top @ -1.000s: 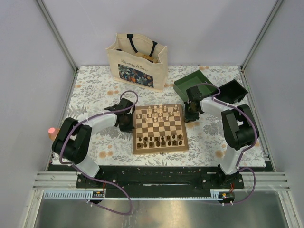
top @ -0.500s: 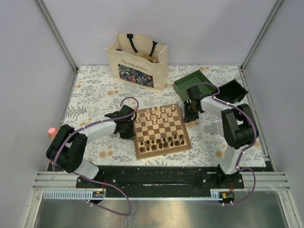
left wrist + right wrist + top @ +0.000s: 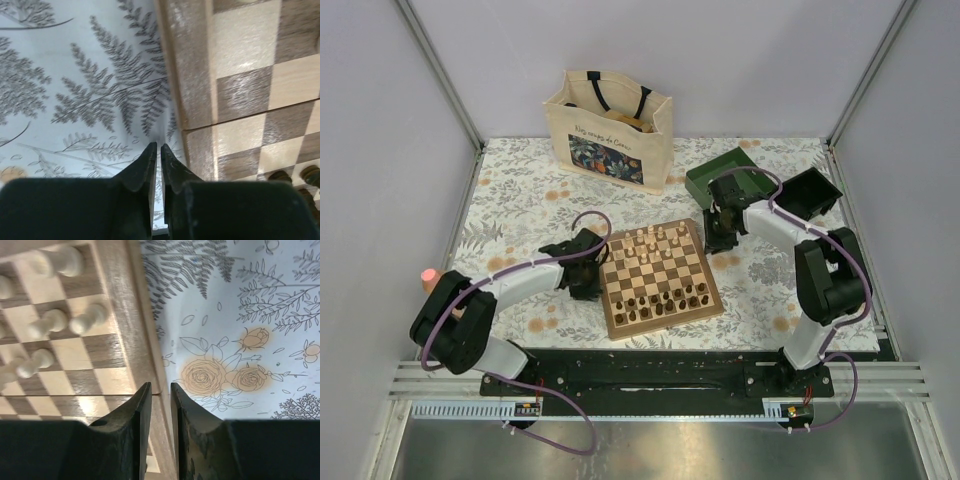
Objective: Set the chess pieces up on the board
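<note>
The board [image 3: 667, 319] lies mid-table, turned a little askew. Pale chess pieces [image 3: 650, 238] stand along its far rows and dark pieces [image 3: 665, 298] along its near rows. My left gripper [image 3: 591, 279] sits low on the cloth against the board's left border [image 3: 192, 75]; in the left wrist view its tips [image 3: 158, 146] are shut and empty, with dark pieces [image 3: 280, 176] at the lower right. My right gripper [image 3: 712, 243] is at the board's far right corner; in the right wrist view its tips [image 3: 160, 385] hang over the border [image 3: 120, 300], a narrow slit apart and empty, near pale pieces [image 3: 50, 322].
A printed tote bag [image 3: 610, 130] stands at the back. A green box [image 3: 725, 172] and a black bin [image 3: 812, 192] sit at the back right, close behind the right arm. A pink object [image 3: 426, 274] lies at the table's left edge. Floral cloth covers the table.
The board has turned counterclockwise, its right side swinging away and its left side nearer. The left gripper moved nearer along the left border; the right gripper rose slightly.
</note>
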